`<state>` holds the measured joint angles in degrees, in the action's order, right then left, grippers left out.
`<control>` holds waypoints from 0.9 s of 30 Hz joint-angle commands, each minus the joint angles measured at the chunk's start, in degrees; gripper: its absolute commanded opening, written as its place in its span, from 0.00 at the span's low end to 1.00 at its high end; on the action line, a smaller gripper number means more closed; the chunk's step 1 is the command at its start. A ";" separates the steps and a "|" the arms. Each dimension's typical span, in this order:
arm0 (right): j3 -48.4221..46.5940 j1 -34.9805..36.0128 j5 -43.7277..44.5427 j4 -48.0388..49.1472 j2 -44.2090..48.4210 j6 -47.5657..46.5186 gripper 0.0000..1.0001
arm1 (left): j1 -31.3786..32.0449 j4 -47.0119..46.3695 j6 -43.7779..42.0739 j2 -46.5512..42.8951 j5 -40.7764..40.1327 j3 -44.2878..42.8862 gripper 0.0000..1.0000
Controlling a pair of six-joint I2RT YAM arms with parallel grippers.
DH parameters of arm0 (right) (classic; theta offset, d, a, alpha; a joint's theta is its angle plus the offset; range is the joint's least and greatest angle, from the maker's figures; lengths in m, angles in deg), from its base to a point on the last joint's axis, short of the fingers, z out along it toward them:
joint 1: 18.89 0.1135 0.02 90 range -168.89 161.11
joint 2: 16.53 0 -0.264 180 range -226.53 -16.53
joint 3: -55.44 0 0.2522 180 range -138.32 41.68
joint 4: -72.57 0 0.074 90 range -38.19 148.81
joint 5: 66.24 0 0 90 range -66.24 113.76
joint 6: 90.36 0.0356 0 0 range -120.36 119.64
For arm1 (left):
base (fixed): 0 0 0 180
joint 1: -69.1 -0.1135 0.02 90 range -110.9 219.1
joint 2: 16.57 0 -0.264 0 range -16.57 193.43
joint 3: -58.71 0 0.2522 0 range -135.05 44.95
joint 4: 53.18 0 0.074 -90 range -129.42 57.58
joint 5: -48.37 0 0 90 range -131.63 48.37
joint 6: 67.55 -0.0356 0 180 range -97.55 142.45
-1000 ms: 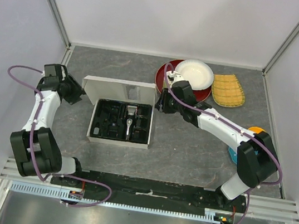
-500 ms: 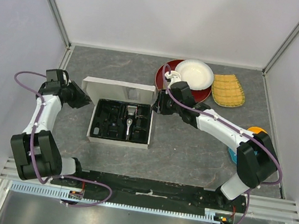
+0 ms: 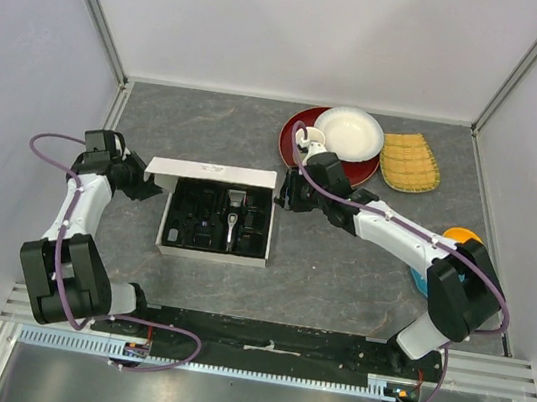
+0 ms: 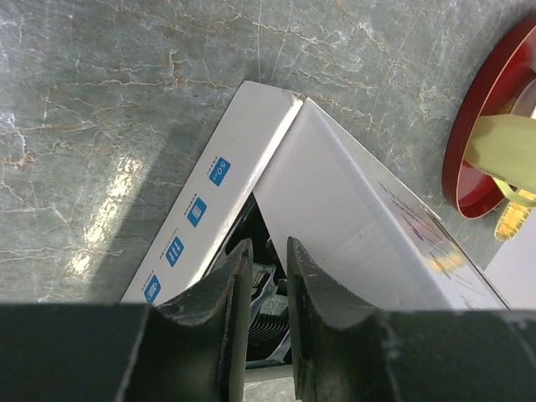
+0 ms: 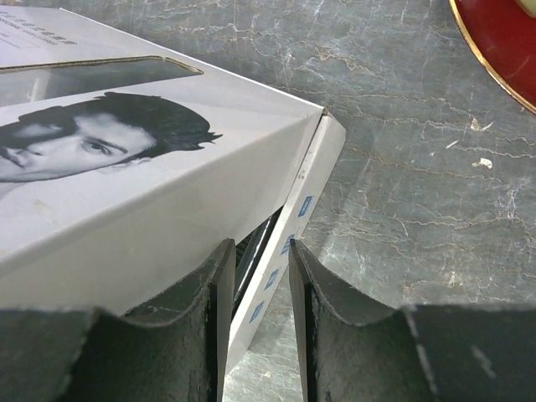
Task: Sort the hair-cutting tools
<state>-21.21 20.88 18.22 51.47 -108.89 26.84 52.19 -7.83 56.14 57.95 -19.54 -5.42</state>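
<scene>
**Item:** white cardboard box [image 3: 210, 254], its lid [image 3: 214, 172] part-raised on the far hinge edge, with a black tray [image 3: 180, 238] inside.

**Contents:** hair clipper [image 3: 233, 220] lay in the tray's middle slot. Small black attachments sat in the slots around it (too small to name singly).

**Left gripper** [image 4: 268, 248]: stood at the lid's left corner. Its fingers were parted by only a narrow slot, with the dark tray showing through. Whether they pinched cardboard could not be told.

**Right gripper** [image 5: 260, 248]: stood at the lid's right corner, fingers likewise narrowly apart. The box's side wall with blue icons ran between them in view, but a grip could not be confirmed.

**Step judged:** working the lid, probably bringing it down over a filled tray.

**Handling note:**
- Both ends should travel together, since a cardboard lid driven from one corner would likely twist.
- The lid's ends wanted guiding past the side walls and kept off the tools.
- The light box might slide on the grey table [image 3: 340, 262], so any pressure should go downward, not sideways
</scene>
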 commanded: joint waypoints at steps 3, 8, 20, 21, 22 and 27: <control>0.23 0.40 4.30 -0.21 3.06 -0.13 0.40 | 0.21 1.36 -2.93 -0.69 -3.35 -1.57 0.31; -3.72 0.40 13.08 -2.86 3.76 -0.13 0.43 | 0.21 5.93 -3.63 -3.32 -13.73 -7.37 0.34; -8.48 0.92 -3.50 1.62 1.92 -4.26 0.64 | 0.21 4.62 -3.98 -5.00 -3.46 -15.55 0.46; -8.04 1.45 -4.21 1.62 1.83 -4.44 0.65 | 0.21 4.27 -3.99 -4.83 -1.89 -15.29 0.46; -6.90 1.63 -5.09 1.62 1.83 -4.96 0.67 | 0.21 4.00 -3.99 -4.56 -1.00 -14.59 0.47; -2.34 2.33 -7.29 -0.66 1.83 -6.02 0.70 | 0.21 2.60 -4.86 -2.37 5.93 -12.13 0.50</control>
<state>-27.15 22.43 15.40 51.32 -107.82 22.89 52.30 -3.15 54.07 54.02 -21.70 -19.13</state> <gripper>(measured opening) 0.696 0.492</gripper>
